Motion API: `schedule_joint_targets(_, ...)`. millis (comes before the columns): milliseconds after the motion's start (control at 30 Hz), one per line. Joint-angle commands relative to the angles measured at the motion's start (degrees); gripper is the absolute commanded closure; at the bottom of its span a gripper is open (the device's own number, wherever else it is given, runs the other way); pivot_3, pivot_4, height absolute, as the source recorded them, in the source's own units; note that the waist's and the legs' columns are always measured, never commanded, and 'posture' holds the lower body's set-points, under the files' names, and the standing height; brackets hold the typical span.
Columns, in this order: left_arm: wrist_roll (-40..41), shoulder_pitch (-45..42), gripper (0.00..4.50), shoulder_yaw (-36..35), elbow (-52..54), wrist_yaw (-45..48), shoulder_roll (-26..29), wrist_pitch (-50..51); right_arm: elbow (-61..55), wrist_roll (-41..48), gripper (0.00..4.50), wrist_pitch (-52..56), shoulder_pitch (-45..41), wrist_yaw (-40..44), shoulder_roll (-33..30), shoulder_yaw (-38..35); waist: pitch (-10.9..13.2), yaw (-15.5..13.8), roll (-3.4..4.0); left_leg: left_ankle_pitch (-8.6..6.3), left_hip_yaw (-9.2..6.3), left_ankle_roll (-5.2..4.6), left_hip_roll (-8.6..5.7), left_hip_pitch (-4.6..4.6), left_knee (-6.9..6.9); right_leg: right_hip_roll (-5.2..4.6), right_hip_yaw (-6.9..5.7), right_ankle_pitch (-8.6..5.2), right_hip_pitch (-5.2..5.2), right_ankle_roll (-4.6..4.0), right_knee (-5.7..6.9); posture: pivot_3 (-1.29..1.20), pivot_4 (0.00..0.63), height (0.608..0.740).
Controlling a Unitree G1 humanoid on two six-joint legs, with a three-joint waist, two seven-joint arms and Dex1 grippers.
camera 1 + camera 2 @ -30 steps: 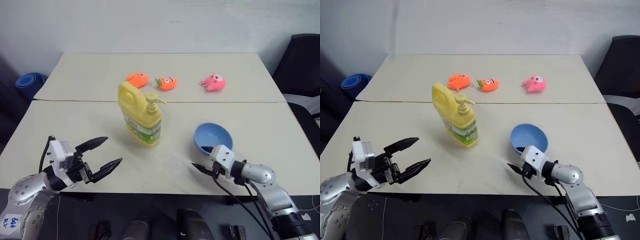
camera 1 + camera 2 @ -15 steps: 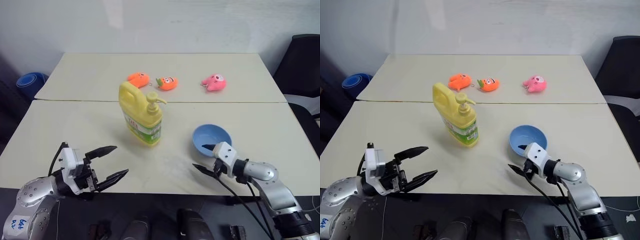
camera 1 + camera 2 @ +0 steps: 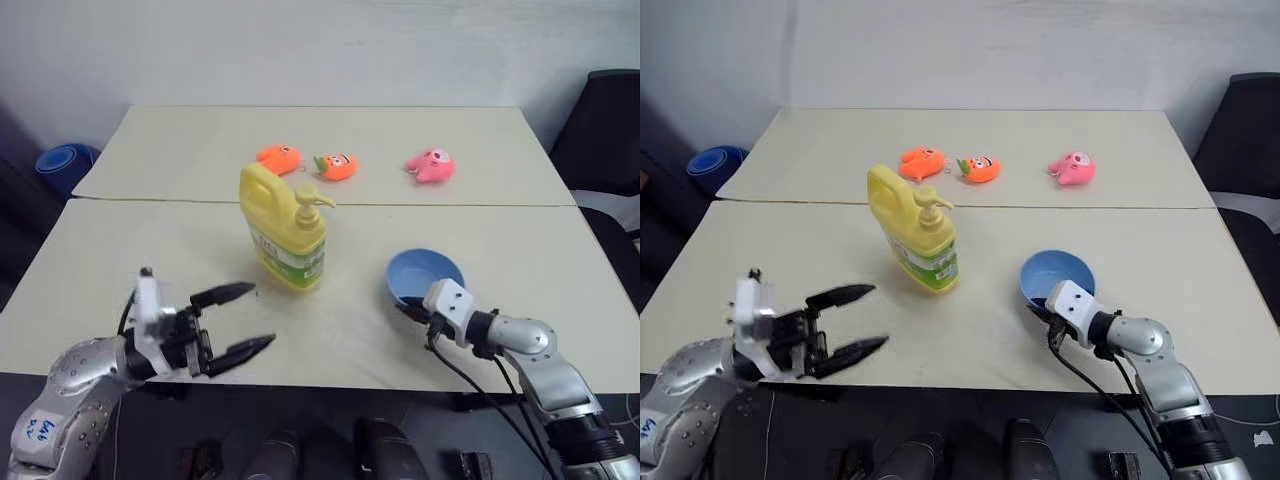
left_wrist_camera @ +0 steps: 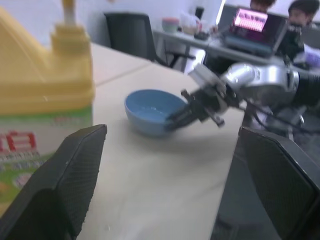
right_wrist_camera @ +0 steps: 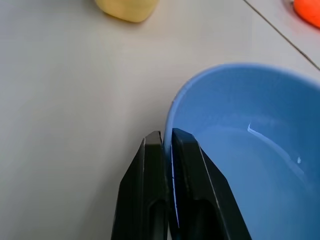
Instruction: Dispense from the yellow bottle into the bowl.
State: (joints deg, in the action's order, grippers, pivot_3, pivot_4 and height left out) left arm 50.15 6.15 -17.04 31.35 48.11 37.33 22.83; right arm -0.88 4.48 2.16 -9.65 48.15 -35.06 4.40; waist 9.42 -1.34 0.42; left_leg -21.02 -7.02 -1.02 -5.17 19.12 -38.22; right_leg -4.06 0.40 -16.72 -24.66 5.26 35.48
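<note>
Right gripper is clamped on the near-left rim of the bowl; the wrist view shows the rim pinched between both fingers. In the head views the fingertips show only small and dark beside the white wrist block, so the contact is hard to read there. The bowl looks to sit flat on the table, though the underside at the pinched edge isn't visible, so a slight tilt can't be ruled out.

Left gripper has its jaws wide apart, holding nothing, above the front-left table edge and pointing toward the yellow bottle. The bottle stands upright mid-table, left of the bowl and apart from it, pump nozzle toward the bowl side. In the left wrist view the bottle is cut off at the frame edge, with only part of its label showing.

Counts: one bottle, one bowl, three small toys at the back: two orange, one pink; their shapes are too small to identify. One dark blue rounded object sits off the table's far-left, partly cut off. People at a laptop appear blurred in the background.
</note>
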Motion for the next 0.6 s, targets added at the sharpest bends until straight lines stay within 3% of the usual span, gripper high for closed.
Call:
schedule_joint_targets(33,5.1,-1.4,0.0,-2.2,3.2,-2.1,1.8,3.5,-0.2,0.7,4.44,-2.7,-1.3,1.7,-1.1,-0.5,0.0,0.1,0.0,0.0,0.0,0.01,0.0,0.01,0.0,0.0,0.0,0.0,-0.02,0.0,0.0,0.0,0.15,0.74)
schedule_joint_targets(133,8.1,-5.6,0.0,-3.4,3.2,-4.2,3.0,5.4,-2.2,3.1,4.44,-2.5,-3.3,5.0,-1.4,-0.5,0.0,0.0,0.01,0.02,0.02,0.03,0.01,0.05,0.01,0.02,0.02,0.0,-0.07,0.0,0.01,0.0,0.15,0.74)
schedule_joint_targets(233,7.8,-12.9,0.58,-3.7,1.3,-6.3,3.7,5.5,-7.5,6.2,4.5,0.6,-6.1,9.4,-2.2,0.6,0.0,0.0,-0.01,0.06,0.0,0.09,0.01,0.07,-0.06,0.03,-0.01,0.0,-0.08,0.0,0.07,0.0,0.15,0.74)
schedule_joint_targets(400,2.4,-27.8,2.06,1.1,-5.2,-6.4,4.0,4.9,-19.0,12.2,4.5,13.3,-12.7,14.5,-4.7,3.2,0.1,0.0,-0.03,0.08,-0.03,0.11,0.02,0.09,-0.03,0.05,-0.04,0.0,-0.13,0.0,0.06,0.0,0.15,0.74)
schedule_joint_targets(600,-4.9,-39.4,3.9,7.9,-12.3,-5.6,1.0,3.3,-25.8,16.5,4.5,27.0,-20.6,16.1,-8.9,3.9,0.1,-0.2,-0.15,0.07,-0.08,0.09,-0.03,0.2,-0.03,0.02,-0.08,0.0,-0.16,0.01,-0.05,0.0,0.15,0.74)
